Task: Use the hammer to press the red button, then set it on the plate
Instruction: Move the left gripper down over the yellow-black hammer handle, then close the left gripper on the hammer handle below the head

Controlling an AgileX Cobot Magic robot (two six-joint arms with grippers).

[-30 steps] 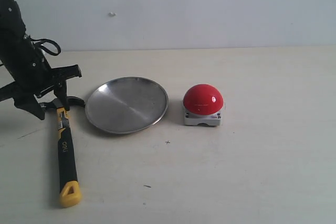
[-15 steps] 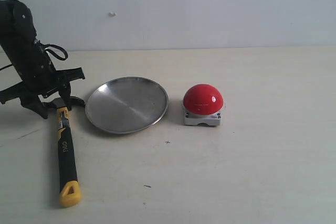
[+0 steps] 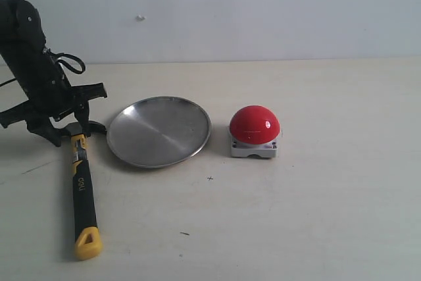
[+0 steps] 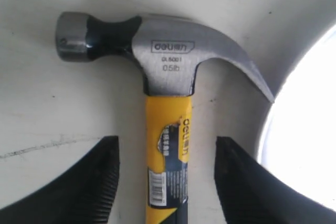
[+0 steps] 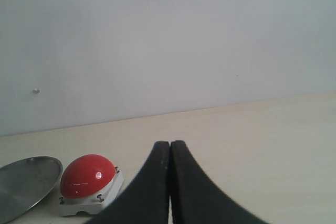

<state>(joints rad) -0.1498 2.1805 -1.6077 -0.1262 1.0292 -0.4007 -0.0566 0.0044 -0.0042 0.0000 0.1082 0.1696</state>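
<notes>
The hammer [image 3: 82, 185] lies flat on the table at the left, yellow handle end toward the front, metal head [image 4: 163, 56] beside the plate's rim. My left gripper [image 3: 62, 126] stands open right over the neck of the handle [image 4: 167, 145], one black finger [image 4: 89, 182] on each side with a gap to the handle. The silver plate [image 3: 158, 131] sits in the middle, empty. To its right is the red button [image 3: 254, 125] on its grey base. My right gripper [image 5: 169, 148] is shut and empty, off to the right of the button [image 5: 86, 177]; it is outside the exterior view.
A pale wall [image 3: 263, 11] runs behind the beige table [image 3: 329, 215]. The plate's bright rim [image 4: 294, 145] lies close to the hammer's claw.
The left arm has shifted slightly back and settled over the hammer's neck, jaws still open. Hammer, plate and button have not moved.
</notes>
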